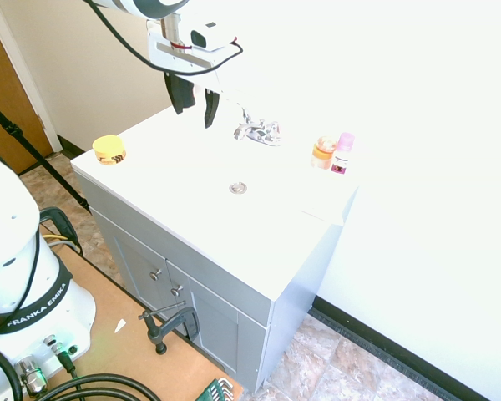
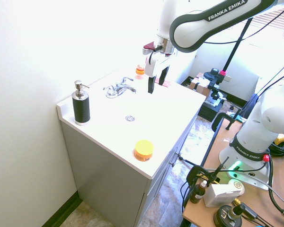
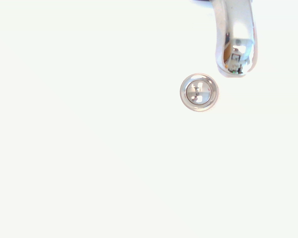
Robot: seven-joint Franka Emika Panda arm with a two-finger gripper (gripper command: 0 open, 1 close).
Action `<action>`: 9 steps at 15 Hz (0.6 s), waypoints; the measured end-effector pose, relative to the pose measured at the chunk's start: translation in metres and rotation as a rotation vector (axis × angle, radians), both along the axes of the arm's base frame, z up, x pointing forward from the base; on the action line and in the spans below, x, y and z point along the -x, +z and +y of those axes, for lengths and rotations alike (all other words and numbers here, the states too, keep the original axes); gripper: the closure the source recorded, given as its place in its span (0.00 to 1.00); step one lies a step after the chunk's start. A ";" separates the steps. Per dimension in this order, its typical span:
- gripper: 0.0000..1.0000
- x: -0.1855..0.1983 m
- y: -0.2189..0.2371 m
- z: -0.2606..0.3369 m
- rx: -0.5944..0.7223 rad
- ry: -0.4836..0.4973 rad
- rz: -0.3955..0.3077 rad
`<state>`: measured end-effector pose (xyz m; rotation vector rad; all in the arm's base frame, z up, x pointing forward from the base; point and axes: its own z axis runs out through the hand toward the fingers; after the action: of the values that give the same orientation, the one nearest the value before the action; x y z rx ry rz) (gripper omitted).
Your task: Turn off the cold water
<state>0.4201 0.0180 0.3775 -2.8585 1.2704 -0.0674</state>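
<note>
The cold water's tap, a small chrome faucet (image 1: 257,131) (image 2: 119,88) with a short curved spout and two lever handles, stands at the back of the white sink. In the wrist view its spout (image 3: 234,39) hangs over the round drain (image 3: 199,92). No stream of water is visible. My gripper (image 1: 194,104) (image 2: 157,81) hangs open above the basin. It is beside the faucet and higher than it, touching nothing. Its dark fingers point down with nothing between them.
A black pump bottle (image 2: 80,104) stands at one back corner of the counter. A yellow tub (image 1: 109,149) (image 2: 143,150) sits near the front edge. An orange jar (image 1: 324,152) and a pink-capped bottle (image 1: 344,153) stand by the wall beyond the faucet. The drain (image 1: 238,188) lies mid-basin.
</note>
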 end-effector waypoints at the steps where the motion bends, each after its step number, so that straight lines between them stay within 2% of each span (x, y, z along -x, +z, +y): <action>1: 0.00 0.000 0.000 0.000 -0.001 -0.001 0.000; 3: 0.00 -0.002 -0.001 -0.001 -0.002 -0.019 -0.012; 5: 0.00 -0.013 -0.005 -0.010 0.011 -0.077 -0.054; 9: 0.00 -0.057 -0.021 -0.035 0.088 -0.184 -0.144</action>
<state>0.4767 -0.0174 0.3563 -2.7380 1.5316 -0.3322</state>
